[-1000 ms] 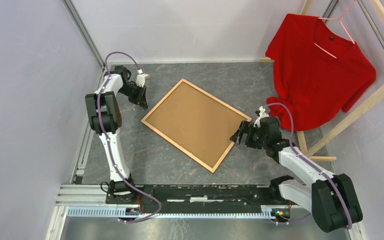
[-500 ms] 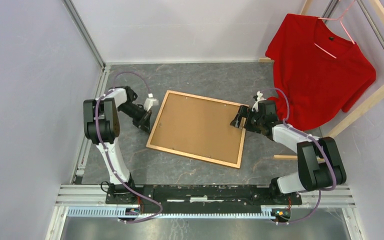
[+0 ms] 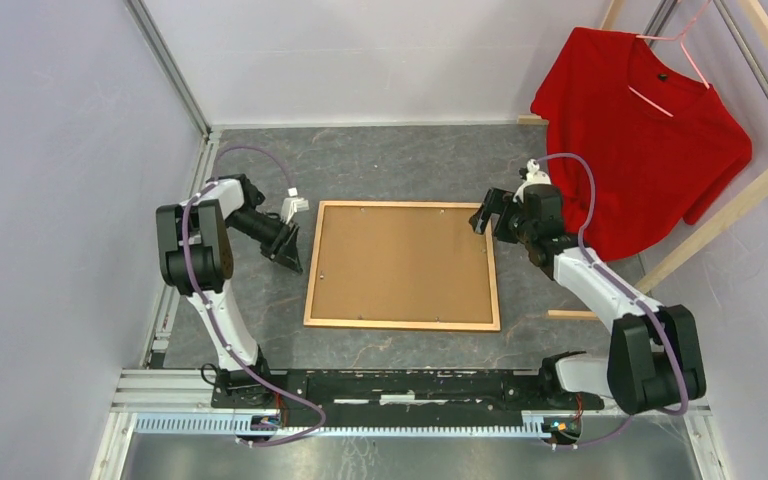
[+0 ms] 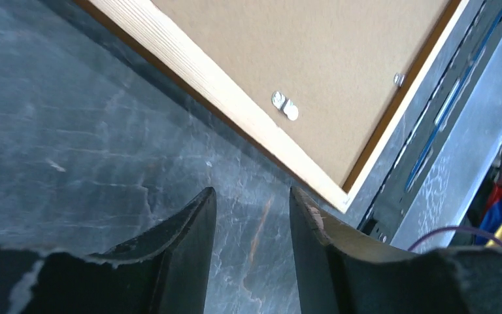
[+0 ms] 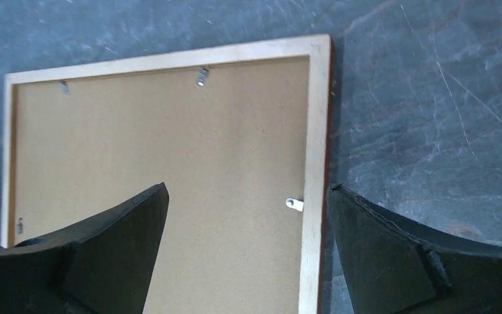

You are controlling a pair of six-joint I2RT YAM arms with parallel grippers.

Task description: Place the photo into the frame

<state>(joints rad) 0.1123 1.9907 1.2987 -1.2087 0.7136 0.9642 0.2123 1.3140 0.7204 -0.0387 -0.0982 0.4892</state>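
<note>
The frame, orange-brown wood, lies face down and square to the table, with the brown backing board in it. The photo is hidden. My left gripper is open and empty, just off the frame's left rail. In the left wrist view it hovers over bare table, with the rail and a metal clip beyond. My right gripper is open at the far right corner. In the right wrist view it straddles the right rail, one finger over the board.
A red shirt hangs on a pale wooden rack at the back right, close behind my right arm. Grey walls close the left and back. A metal rail runs along the near edge.
The frame has turned counter-clockwise from a diagonal lie to square with the table. My right gripper swung away from me with its corner; my left gripper moved nearer along the left rail.
</note>
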